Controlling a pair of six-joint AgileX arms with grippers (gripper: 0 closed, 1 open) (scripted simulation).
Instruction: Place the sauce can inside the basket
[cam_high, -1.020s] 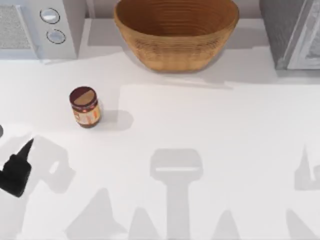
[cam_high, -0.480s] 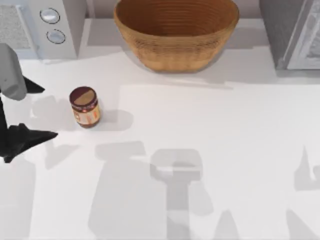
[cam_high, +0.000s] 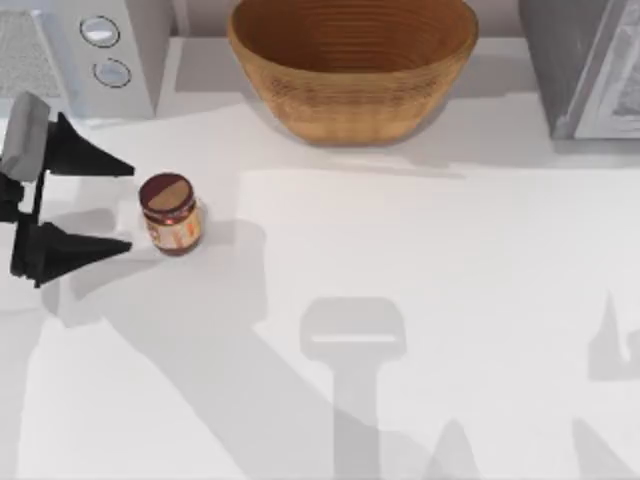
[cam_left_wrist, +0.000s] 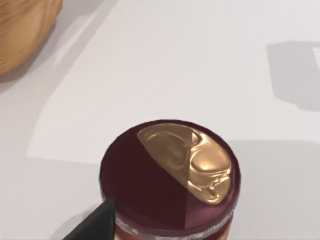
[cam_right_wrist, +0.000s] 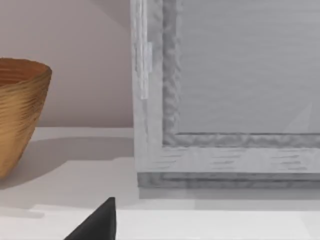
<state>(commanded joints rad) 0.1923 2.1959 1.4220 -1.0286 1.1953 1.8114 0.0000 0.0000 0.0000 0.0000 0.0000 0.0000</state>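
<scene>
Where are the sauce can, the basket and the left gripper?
sauce can (cam_high: 169, 205), top view, on its lid.
basket (cam_high: 352, 100), top view, on its front wall.
left gripper (cam_high: 128, 206), top view, midway between its open fingertips.

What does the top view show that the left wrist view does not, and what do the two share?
Top view alone: the open left gripper beside the can, the woven basket's front rim, the grey knobbed appliance at left. Left wrist view alone: the gold patch on the can's dark maroon lid, close up. Both: the small orange-labelled sauce can, upright on the white table, and the tan wicker basket.
</scene>
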